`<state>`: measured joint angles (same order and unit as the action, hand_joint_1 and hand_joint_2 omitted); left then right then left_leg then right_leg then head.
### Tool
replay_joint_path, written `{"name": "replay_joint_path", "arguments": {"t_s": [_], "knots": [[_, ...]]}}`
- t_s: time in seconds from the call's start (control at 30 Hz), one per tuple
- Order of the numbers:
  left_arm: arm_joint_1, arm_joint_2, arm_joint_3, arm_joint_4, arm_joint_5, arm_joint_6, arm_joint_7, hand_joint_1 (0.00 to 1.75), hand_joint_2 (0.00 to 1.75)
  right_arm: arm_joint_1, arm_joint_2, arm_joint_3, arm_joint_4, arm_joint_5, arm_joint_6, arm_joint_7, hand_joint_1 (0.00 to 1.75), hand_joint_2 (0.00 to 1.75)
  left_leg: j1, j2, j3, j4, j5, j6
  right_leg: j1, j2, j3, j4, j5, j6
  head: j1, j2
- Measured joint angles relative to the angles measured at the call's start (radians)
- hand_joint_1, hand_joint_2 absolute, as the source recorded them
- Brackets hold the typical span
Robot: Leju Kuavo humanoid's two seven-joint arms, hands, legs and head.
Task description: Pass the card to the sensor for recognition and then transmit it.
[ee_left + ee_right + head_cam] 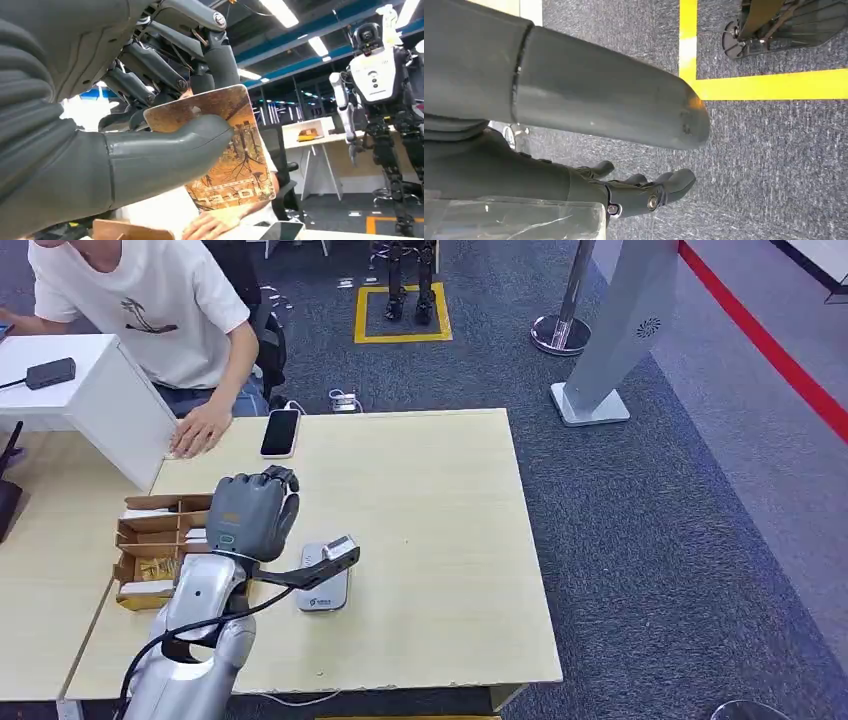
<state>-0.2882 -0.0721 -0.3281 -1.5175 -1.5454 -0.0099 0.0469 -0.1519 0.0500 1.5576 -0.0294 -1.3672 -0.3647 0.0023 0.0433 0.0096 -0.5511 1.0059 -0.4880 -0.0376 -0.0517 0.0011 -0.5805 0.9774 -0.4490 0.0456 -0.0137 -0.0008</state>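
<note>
Left wrist view shows the left hand [150, 130] pinching the card [220, 150] between thumb and fingers [150, 65], raised near the worktop's [430, 500] left edge; scanning at the sensor [325, 578] and handover remain.

Head view high, facing down over table [430, 540]; wrist views close.

— What colours does the card [227, 150] carry?
— Mottled orange-brown, with dark tree and root line drawings. The left hand [150, 125] around it is grey, its fingers [150, 65] darker.
— And the surface [440, 540]?
— Pale wood grain. The sensor [325, 590] is white, the phone [281, 432] black with a pale rim, the box [160, 540] brown cardboard.
— The floor [640, 520]?
— Dark grey-blue carpet with yellow lines.
</note>
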Motion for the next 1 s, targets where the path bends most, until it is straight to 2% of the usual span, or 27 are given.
{"name": "replay_joint_path", "arguments": {"t_s": [0.2,0.4,0.7,0.87,1.0], "knots": [[0.065,-0.014,-0.044,0.000,0.000,0.046,0.011,1.75,1.75,0.000,0.000,0.000,0.000,-0.005,-0.002,0.002,0.00,0.00,0.000,0.000,0.000,0.000,0.000,0.000,0.000,0.000,0.000,0.000,0.000,0.000,0.000,0.000],[0.138,-0.014,-0.077,0.005,0.000,0.086,0.098,1.75,1.75,0.000,0.000,0.000,0.000,-0.016,-0.003,0.005,0.00,0.00,0.000,0.000,0.000,0.000,-0.001,0.000,0.000,0.000,0.000,0.000,0.000,0.000,0.000,0.000],[0.221,-0.015,-0.087,0.035,0.000,0.101,0.158,1.75,1.75,0.000,0.000,0.000,0.000,-0.039,-0.005,0.005,0.00,0.00,0.000,0.000,0.000,0.000,0.000,0.000,0.000,0.000,0.000,0.000,0.000,0.000,0.000,0.000],[0.232,-0.001,-0.088,0.047,0.000,0.092,0.259,1.75,1.75,0.000,0.000,0.000,0.000,-0.048,-0.008,0.005,0.00,0.00,0.000,0.000,0.000,0.000,0.000,0.000,0.000,0.000,0.000,0.000,0.000,0.000,0.000,0.000],[0.243,0.011,-0.087,0.055,0.000,0.089,0.266,1.75,1.75,0.000,0.000,0.000,0.000,-0.051,-0.011,0.005,0.00,0.00,0.000,0.000,0.000,0.000,0.000,0.000,0.000,-0.001,0.000,0.000,0.000,0.000,0.000,0.000]]}}
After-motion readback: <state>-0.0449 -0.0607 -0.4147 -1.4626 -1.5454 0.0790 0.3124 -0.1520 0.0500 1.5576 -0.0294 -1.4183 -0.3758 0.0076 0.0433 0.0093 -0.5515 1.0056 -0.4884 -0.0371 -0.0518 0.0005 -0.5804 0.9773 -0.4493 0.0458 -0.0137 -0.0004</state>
